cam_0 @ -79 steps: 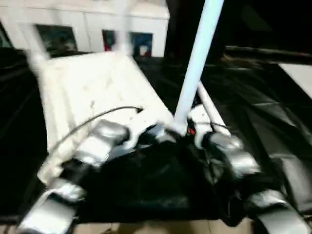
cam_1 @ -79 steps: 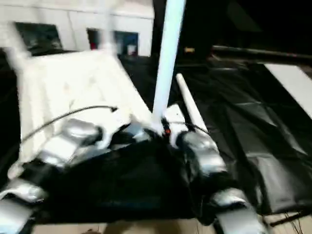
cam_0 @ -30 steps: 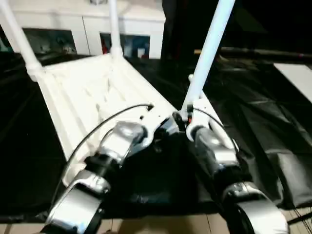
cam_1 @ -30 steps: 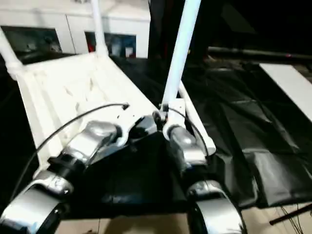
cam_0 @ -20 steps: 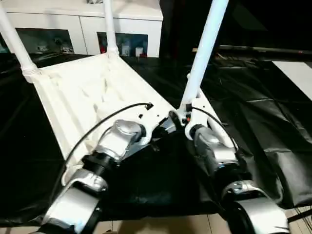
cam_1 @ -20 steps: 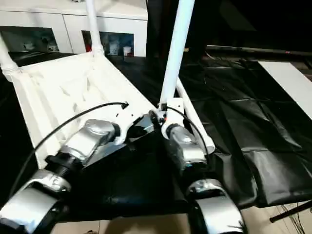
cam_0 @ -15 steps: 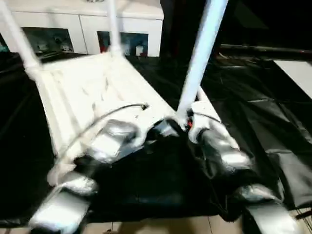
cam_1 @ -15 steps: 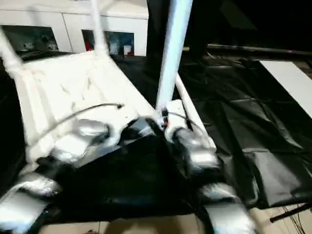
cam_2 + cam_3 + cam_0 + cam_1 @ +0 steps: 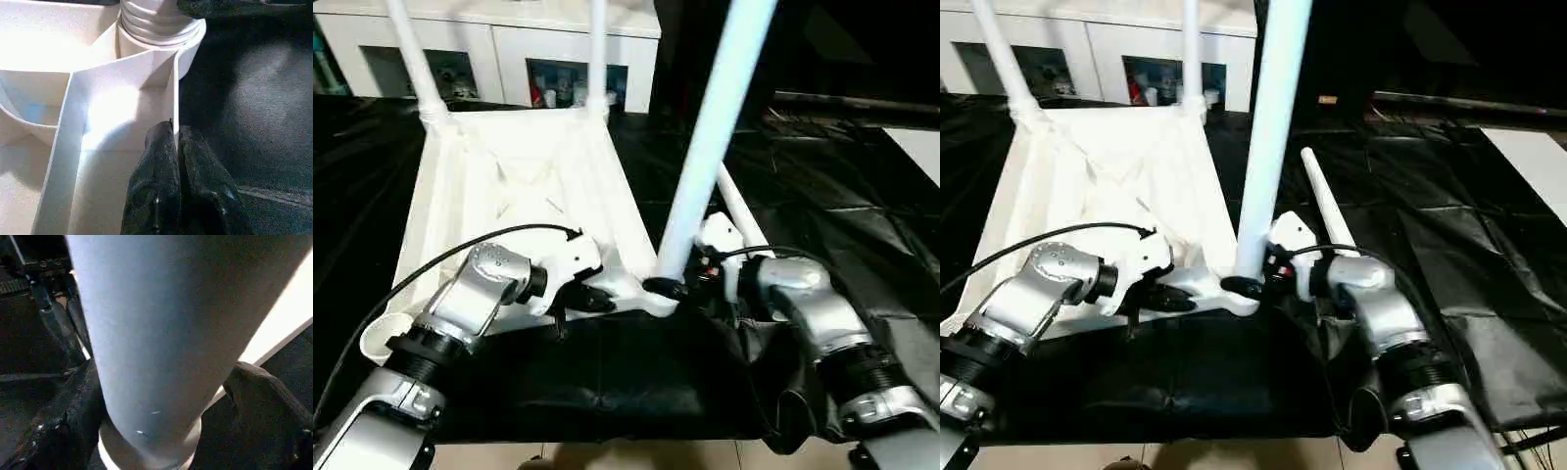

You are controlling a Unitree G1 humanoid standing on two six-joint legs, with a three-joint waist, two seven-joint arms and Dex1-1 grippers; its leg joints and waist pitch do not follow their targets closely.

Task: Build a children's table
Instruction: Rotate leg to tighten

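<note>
The children's table top [image 9: 524, 196] lay upside down on the black-draped table [image 9: 832, 206], ribbed underside facing up, and the job looked more than half done. Two legs [image 9: 411, 54] stood upright in the far corner sockets, and a third leg [image 9: 710, 147] rose from the near right socket [image 9: 656, 294], its ridged end seated in the collar as the left wrist view showed. The right gripper [image 9: 1252, 286] was clamped around the base of this third leg just above the socket, one black finger on each side of the tube in the right wrist view. The left gripper [image 9: 171, 161] pinched the thin rim wall of the top just beside that socket, its fingers together on the plastic, apparently steadying the piece. Whether the third leg was fully home I could not tell, though it stood nearly straight. The fourth leg [image 9: 1327, 211] lay loose on the black cloth just beside the top's right edge, behind the right arm. The near left socket [image 9: 382, 338] was empty, so by my reading what remained was finishing the third leg, fitting the fourth there, and turning the table upright. A white cabinet [image 9: 509, 39] stood beyond.
</note>
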